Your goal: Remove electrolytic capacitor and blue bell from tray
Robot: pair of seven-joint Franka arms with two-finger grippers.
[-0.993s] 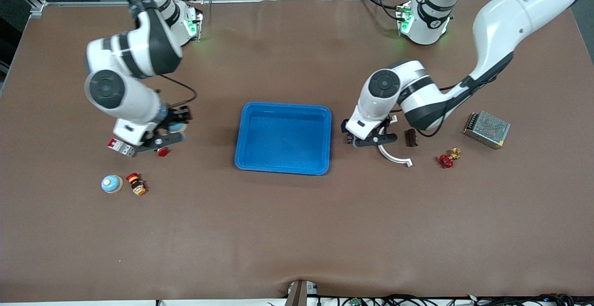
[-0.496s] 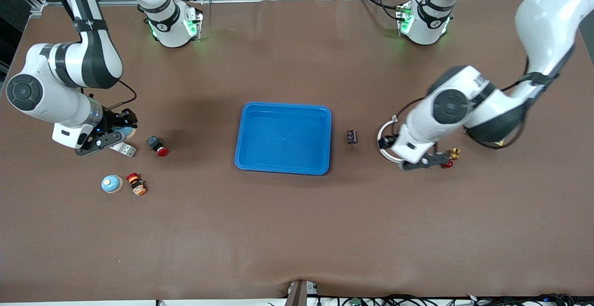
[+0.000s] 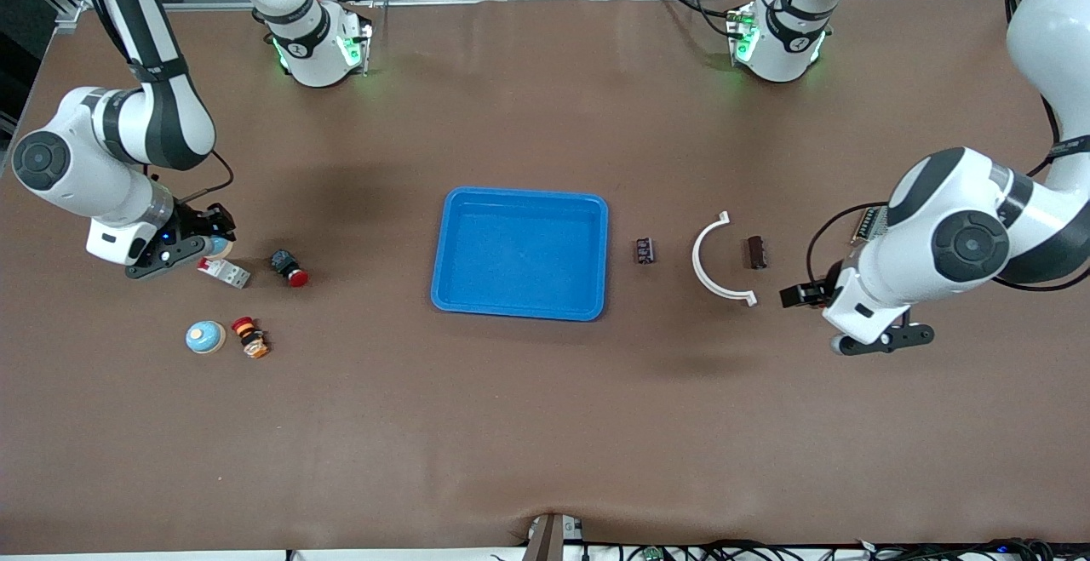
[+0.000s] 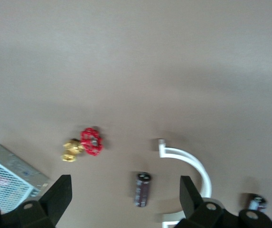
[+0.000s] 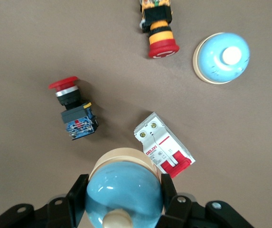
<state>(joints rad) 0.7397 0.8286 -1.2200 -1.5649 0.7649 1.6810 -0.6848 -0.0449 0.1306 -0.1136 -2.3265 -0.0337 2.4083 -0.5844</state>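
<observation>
**Right:** My right gripper (image 3: 174, 248) is over the table by its edge at my end, just beside the breaker (image 3: 224, 271). My jaws are clamped on a bell (image 5: 124, 190). A second bell (image 3: 205, 337) sits nearer the front camera, beside an orange stop button (image 3: 249, 337). A red push button (image 3: 288, 266) lies tray-ward of the breaker, and bare brown table runs from there to the tray (image 3: 519, 193).

**Left:** The tray is empty. The capacitor (image 3: 645, 250) lies just beside its rim toward my end, then the white clip (image 3: 696, 259), then a brown cylinder (image 3: 754, 252). My left gripper (image 3: 881, 341) hangs over bare table with its jaws spread wide and nothing between them.

**Right:** Half a second ago I was a little nearer the tray.

**Left:** I was over the clip's edge then and have swung out toward my end.

**Right:** My arm hides most of the bell from the front.

**Left:** Mine covers the valve (image 4: 92, 141) and most of the power supply (image 4: 7, 178) there.
</observation>
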